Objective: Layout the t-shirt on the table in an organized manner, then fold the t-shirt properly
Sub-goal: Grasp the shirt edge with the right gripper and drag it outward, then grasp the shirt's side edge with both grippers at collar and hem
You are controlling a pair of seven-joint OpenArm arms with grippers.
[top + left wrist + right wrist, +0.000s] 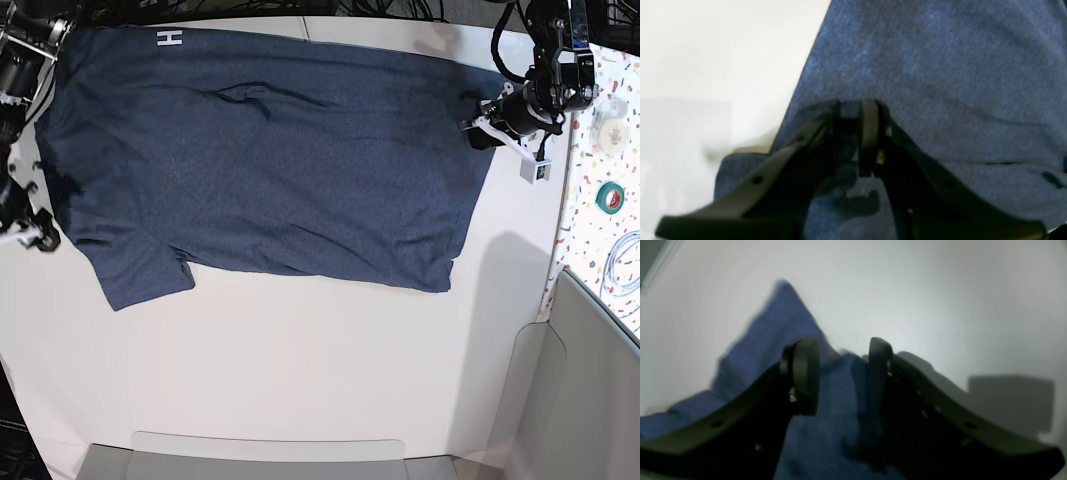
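The dark navy t-shirt (270,160) lies spread across the far half of the white table (300,370), plain side up. A white "H" (168,38) shows at its far edge and one sleeve (140,270) points toward the front left. My left gripper (478,128) is at the shirt's right edge, its fingers nearly together above the cloth (850,133). My right gripper (36,230) is at the shirt's left edge. In the right wrist view its fingers (806,373) stand apart over blue cloth (836,413) with a pointed corner.
A confetti-speckled strip (600,230) runs along the right side with a green tape roll (611,193), a white roll (610,130) and a cable (625,265). A grey panel (590,390) stands at the front right. A grey tray edge (270,455) lies along the front.
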